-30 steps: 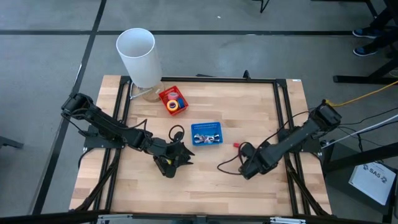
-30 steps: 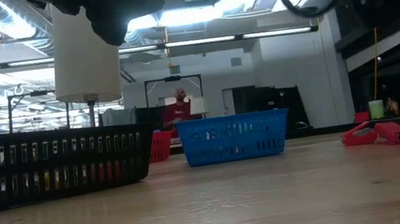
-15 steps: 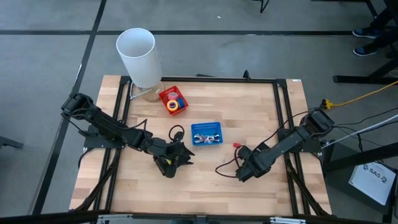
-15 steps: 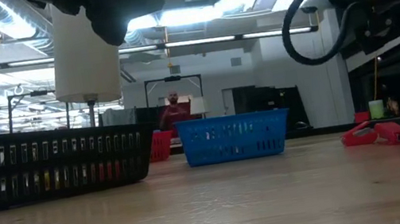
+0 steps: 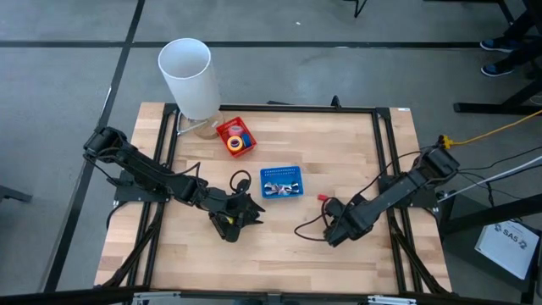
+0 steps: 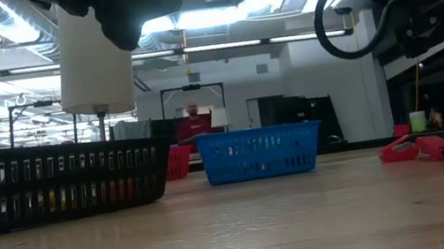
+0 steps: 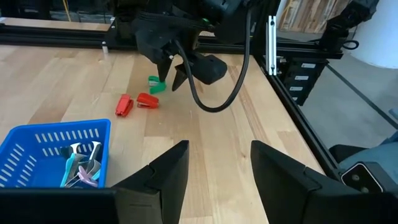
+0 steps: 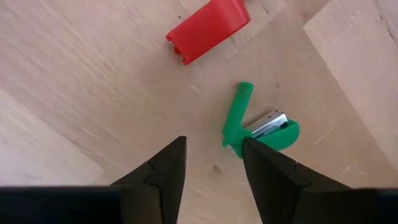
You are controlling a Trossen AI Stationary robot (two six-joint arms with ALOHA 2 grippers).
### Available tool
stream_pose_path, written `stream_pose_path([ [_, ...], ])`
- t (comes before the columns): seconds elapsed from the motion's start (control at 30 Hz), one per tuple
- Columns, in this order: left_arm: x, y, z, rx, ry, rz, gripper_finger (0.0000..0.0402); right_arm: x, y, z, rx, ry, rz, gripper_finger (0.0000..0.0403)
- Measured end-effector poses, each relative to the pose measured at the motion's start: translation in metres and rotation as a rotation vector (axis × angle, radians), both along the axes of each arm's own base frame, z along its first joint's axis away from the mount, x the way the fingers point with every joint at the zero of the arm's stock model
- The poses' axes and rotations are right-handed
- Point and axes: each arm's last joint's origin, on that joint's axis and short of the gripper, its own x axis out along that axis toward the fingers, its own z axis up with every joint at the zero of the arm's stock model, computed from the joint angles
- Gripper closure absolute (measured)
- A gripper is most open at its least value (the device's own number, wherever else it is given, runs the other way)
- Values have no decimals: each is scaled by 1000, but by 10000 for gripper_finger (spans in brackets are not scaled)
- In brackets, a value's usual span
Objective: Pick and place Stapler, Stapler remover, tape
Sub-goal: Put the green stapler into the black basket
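Wooden worktop (image 5: 356,152) is carrying a black basket (image 6: 61,179), a blue basket (image 5: 281,182) already holding metal pieces, and a red basket (image 5: 235,135) with tape rolls (image 5: 240,142). Right tool (image 5: 330,233) is hanging jaws parted, empty, over a green stapler (image 8: 255,127); red staplers (image 7: 138,102) are lying nearby. Left tool (image 7: 214,171) is waiting part open, empty, over the black basket. Judging so: tape looks sorted, staplers are left.

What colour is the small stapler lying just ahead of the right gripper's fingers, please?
The stapler is green with a silver metal insert, clearest in the right wrist view.
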Motion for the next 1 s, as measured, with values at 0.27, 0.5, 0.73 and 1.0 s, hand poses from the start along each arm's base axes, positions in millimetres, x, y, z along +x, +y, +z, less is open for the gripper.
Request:
stream_pose_path([
  [0.27, 0, 0, 0, 0, 0, 0, 234, -2, -1, 5, 19, -15, -2, 331],
  [0.5, 0, 0, 0, 1, 0, 0, 234, 2, 2, 5, 59, -49, 18, 394],
  [0.73, 0, 0, 1, -2, -7, 1, 237, 17, 1, 3, 110, -127, 124, 398],
  [1.0, 1, 0, 1, -5, -13, 1, 236, 12, -15, 26, 93, -82, 207, 398],
])
